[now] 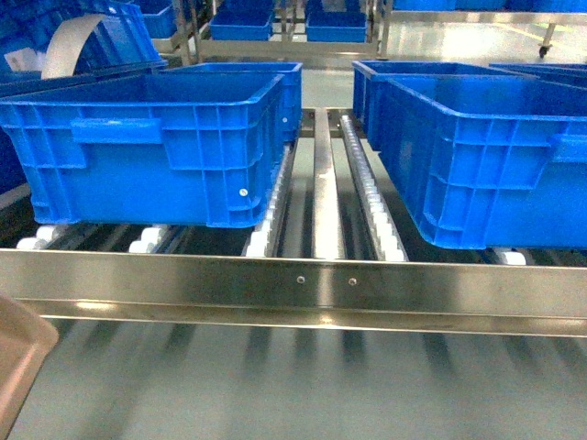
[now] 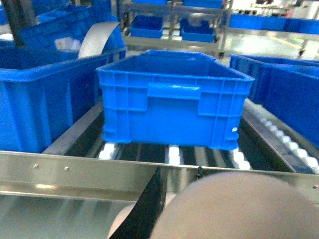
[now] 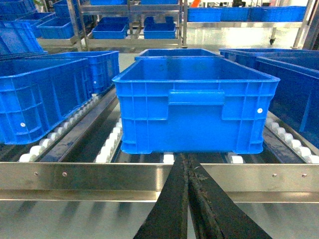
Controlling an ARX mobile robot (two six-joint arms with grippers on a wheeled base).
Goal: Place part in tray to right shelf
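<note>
The cream-beige tray (image 2: 244, 206) fills the lower right of the left wrist view, close to the lens. One corner of the tray (image 1: 20, 362) shows at the head view's bottom left. My left gripper (image 2: 172, 181) is shut on the tray; one black finger (image 2: 147, 206) shows and the other is hidden behind beige plastic. My right gripper (image 3: 183, 158) is shut and empty, its fingertips pressed together in front of the right shelf's steel front rail (image 3: 99, 177). The part is out of view. Neither gripper appears in the head view.
The shelf's front rail (image 1: 303, 284) spans the head view, with white rollers (image 1: 362, 174) behind it. On the rollers stand a blue crate (image 1: 156, 156) at left and another (image 1: 486, 156) at right, a gap between them. A white curved sheet (image 1: 73, 41) sticks out of a far-left crate.
</note>
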